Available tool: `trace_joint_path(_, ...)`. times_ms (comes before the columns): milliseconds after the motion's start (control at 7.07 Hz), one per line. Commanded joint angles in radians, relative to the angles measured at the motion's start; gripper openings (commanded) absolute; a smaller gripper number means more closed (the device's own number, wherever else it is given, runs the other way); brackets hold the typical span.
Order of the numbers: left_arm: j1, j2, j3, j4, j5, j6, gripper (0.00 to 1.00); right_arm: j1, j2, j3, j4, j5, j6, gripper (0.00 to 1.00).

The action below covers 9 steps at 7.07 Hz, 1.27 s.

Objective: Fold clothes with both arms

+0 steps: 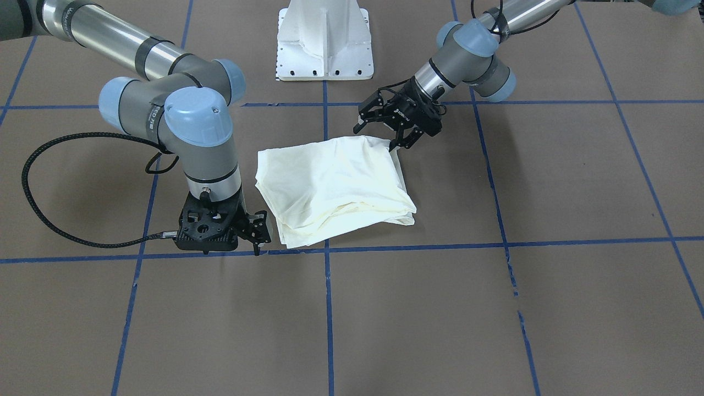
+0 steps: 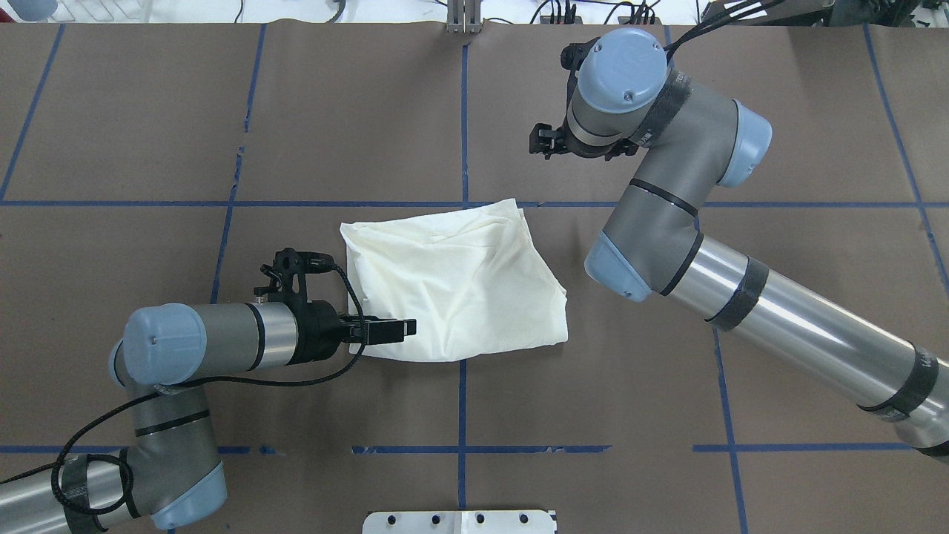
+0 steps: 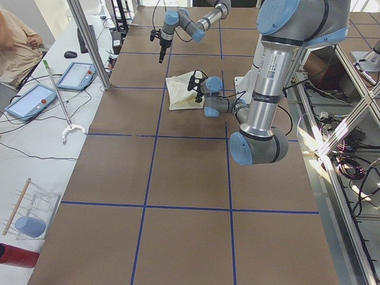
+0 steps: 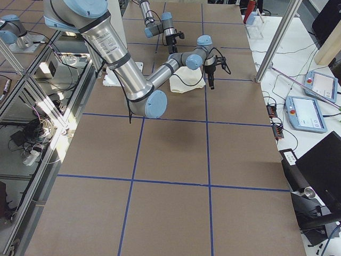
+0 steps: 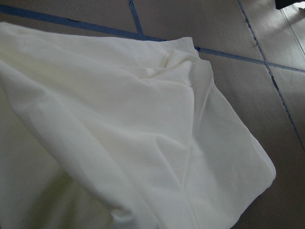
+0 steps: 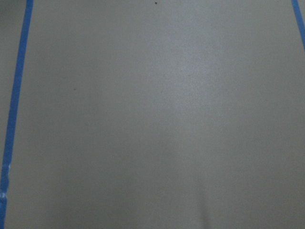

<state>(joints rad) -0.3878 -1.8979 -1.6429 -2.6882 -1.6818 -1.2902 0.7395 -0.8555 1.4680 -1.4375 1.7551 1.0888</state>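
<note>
The clothes are one cream shirt [image 1: 330, 187] [image 2: 452, 289], folded into a rough rectangle at the table's middle with its plain side up. It fills the left wrist view [image 5: 119, 129]. My left gripper [image 1: 377, 138] [image 2: 404, 328] lies low and tilted at the shirt's corner nearest the robot. It is open, with one fingertip touching the cloth edge. My right gripper [image 1: 257, 242] [image 2: 545, 142] hangs pointing down above bare table beyond the shirt's far side. It is open. The right wrist view holds only brown table and blue tape.
The white pedestal base [image 1: 324, 44] stands at the robot's edge of the table. Blue tape lines [image 2: 463, 200] grid the brown surface. A side bench with tablets [image 3: 35, 98], a metal post [image 3: 89, 41] and a seated person [image 3: 15, 41] lie beyond the table's far side.
</note>
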Motion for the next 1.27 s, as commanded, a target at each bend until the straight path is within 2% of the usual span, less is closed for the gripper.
trace_joint_path(0,0.007,0.002,0.003,-0.002,-0.007,-0.027,1.0,0.0,-0.004,0.0,0.0,0.0,-0.001,1.0)
trace_joint_path(283,0.02,0.023,0.0,-0.062,-0.009,-0.055,1.0,0.0,-0.007,0.0,0.0,0.0,-0.001,1.0)
trace_joint_path(707,0.137,0.052,0.0,-0.154,-0.004,-0.08,1.0,0.0,-0.008,-0.002,-0.001,0.0,-0.001,1.0)
trace_joint_path(1131,0.141,0.074,-0.027,-0.147,-0.021,-0.077,1.0,0.0,-0.008,-0.002,-0.001,0.0,-0.001,1.0)
